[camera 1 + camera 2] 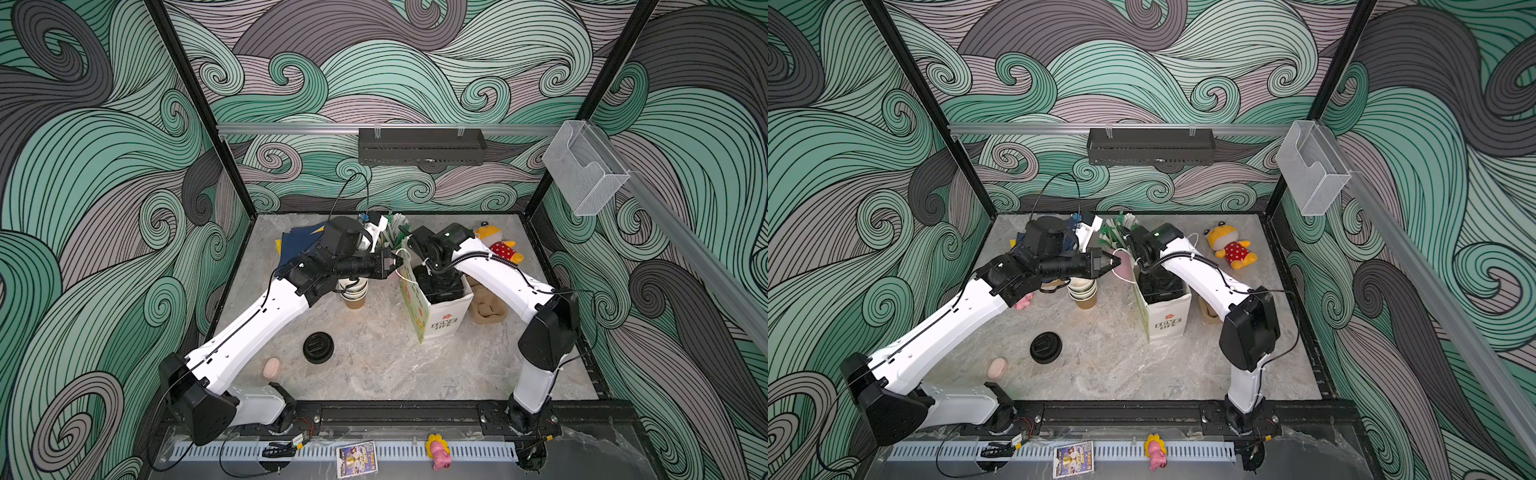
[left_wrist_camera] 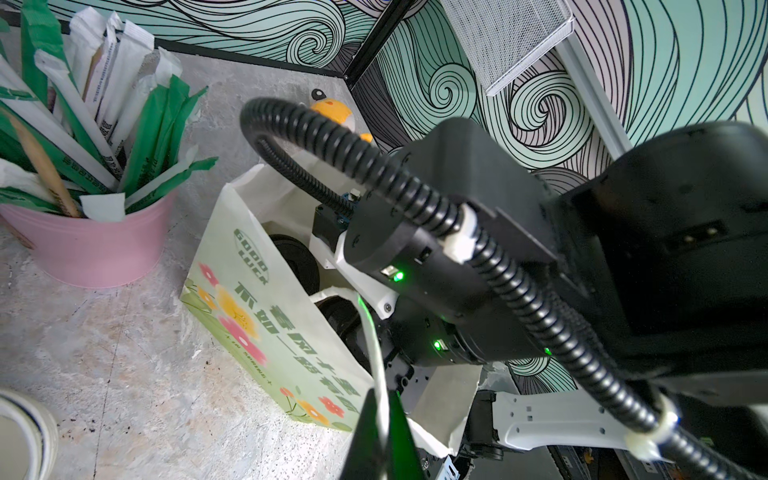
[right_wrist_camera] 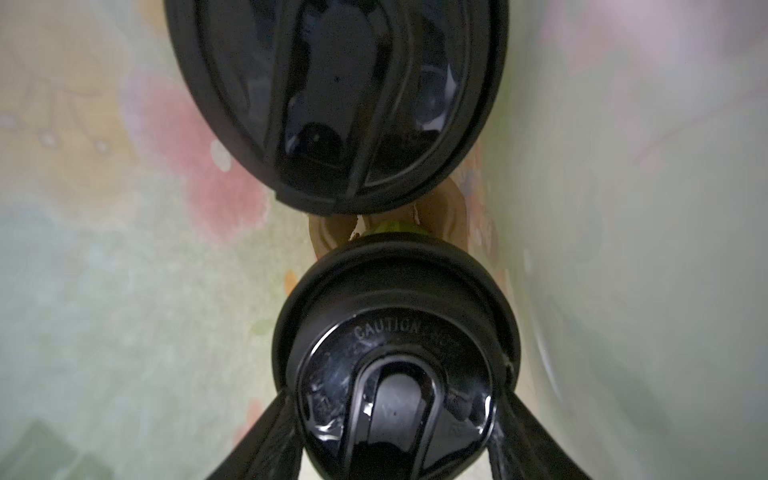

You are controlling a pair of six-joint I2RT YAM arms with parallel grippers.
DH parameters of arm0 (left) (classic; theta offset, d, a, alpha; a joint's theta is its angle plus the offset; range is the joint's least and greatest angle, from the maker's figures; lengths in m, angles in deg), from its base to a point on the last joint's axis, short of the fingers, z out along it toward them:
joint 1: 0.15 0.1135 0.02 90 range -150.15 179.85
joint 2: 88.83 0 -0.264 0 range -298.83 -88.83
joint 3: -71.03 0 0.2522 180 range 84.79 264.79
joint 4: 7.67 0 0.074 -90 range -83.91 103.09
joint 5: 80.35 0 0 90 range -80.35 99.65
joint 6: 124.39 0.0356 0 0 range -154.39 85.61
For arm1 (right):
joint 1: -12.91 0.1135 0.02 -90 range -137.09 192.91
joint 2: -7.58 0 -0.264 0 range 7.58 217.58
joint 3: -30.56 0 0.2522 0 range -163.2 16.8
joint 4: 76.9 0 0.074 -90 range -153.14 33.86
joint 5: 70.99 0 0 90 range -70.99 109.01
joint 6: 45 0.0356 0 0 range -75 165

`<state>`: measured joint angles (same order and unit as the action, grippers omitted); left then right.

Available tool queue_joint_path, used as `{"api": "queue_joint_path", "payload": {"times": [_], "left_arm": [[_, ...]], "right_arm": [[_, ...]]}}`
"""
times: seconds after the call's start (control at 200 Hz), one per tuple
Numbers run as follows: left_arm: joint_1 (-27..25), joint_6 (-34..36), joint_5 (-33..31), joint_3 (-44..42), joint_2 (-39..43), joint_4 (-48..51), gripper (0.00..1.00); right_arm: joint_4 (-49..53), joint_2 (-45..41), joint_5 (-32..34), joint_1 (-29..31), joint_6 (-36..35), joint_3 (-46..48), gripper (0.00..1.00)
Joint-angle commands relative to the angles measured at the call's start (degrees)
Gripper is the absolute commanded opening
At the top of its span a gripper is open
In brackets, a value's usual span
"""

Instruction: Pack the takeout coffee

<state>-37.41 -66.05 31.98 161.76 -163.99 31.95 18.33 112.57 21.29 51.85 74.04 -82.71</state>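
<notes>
Far left on the marble tabletop (image 1: pixel 374 374), near the left arm's base: a pink oval lump (image 1: pixel 272 368). Just right of it, a loose black sip lid (image 1: pixel 318 347), lying flat and apart from everything else. Farther back, a navy cloth (image 1: pixel 299 245) partly under the left arm. Then an upright stack of paper cups (image 1: pixel 354 296), brown outside, white at the rims. Behind that, clearest from the left wrist camera, a pink cup (image 2: pixel 95 249) crammed with green-and-white wrapped straws (image 2: pixel 83 137).

Next, the left gripper (image 1: pixel 395 264), fingers pressed together on the white handle (image 2: pixel 376 353) of the flower-printed takeout bag (image 1: pixel 446 322), holding that loop above the bag's left rim. Bag upright and open, right of centre, "LOVE LIFE" printed on its near end.

Inside the bag, both takeout coffees, close together under black sip lids. Gripped coffee cup (image 3: pixel 395 332) with "CAUTION" embossed on its lid; second coffee cup (image 3: pixel 336 104) just beyond it. Right gripper (image 3: pixel 392 399) reaching down into the bag, jaws part-way apart and set against either side of the nearer cup at its lid.

Just beside the bag on its right, a tan lumpy item (image 1: pixel 486 311). Behind that, at the back right, a yellow plush toy (image 1: pixel 498 247) in a red polka-dot dress.
</notes>
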Motion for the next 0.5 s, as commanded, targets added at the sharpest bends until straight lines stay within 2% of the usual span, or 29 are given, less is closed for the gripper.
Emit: {"api": "queue_joint_path", "payload": {"times": [0.0,0.27,0.495], "left_arm": [[0.50,1.41,0.17,1.30,-0.07,0.76,0.00],[0.60,1.51,-0.33,1.44,-0.16,0.88,0.00],[0.69,1.59,-1.32,1.43,-0.08,1.55,0.00]], "right_arm": [[-1.17,-0.99,-0.68,0.13,-0.10,1.74,0.60],[-3.08,-0.88,-0.53,0.06,-0.21,3.94,0.60],[-1.16,-2.28,-0.43,0.13,0.23,0.33,0.59]]}}
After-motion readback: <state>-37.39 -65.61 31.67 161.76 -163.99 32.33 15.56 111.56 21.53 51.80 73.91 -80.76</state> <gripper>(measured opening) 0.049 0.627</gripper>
